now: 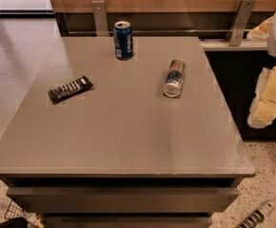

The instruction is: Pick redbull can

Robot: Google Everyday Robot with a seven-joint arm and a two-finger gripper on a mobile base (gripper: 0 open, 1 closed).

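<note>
The redbull can (174,78), slim and silver-and-blue with a shiny silver end, lies on its side on the grey table (118,137), right of the middle. Its end faces the table's front. My gripper (266,101), pale white and yellow, hangs at the right edge of the view, off the table's right side. It is well to the right of the can, apart from it, and holds nothing that I can see.
A wider dark-blue Pepsi can (123,40) stands upright at the back of the table. A black snack bar (70,89) lies on the left part. A wooden wall with metal brackets (99,17) runs behind. A dark counter (242,80) stands to the right.
</note>
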